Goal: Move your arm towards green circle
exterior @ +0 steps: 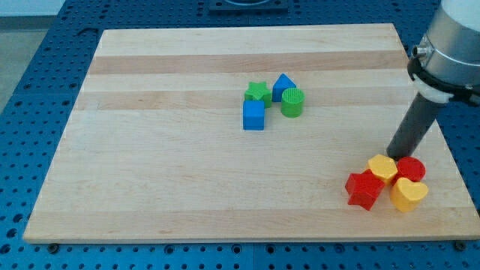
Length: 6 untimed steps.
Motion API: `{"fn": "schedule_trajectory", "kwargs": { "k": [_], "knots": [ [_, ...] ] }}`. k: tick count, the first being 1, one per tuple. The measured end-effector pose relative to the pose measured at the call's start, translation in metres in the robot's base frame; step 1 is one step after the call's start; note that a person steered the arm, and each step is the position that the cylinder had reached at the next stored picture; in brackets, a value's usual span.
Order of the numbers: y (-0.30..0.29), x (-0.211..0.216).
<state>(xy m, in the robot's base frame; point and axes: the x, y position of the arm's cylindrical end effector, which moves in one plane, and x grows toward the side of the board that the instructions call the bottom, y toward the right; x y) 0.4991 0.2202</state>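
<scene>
My tip (393, 154) sits near the tabletop (165, 187) right edge, just above the yellow block (382, 167) and red circle (410, 169), prob. touching one. No gripper, so nothing grasped. Green circle (292, 102) sits centre-top beside the blue triangle-ish block (283, 86), well apart, so a long leftward slide is needed.

Two green blocks (257, 92) (292, 102), two blue (253, 115) (283, 86), two red (364, 189) (411, 169), two yellow (382, 167) (409, 194)
</scene>
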Motion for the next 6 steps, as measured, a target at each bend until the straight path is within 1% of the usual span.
{"fn": "schedule_trajectory", "kwargs": {
  "k": [1, 2, 3, 6],
  "knots": [
    [0.01, -0.037],
    [-0.003, -0.05],
    [-0.03, -0.051],
    [-0.059, -0.053]
  ]
}}
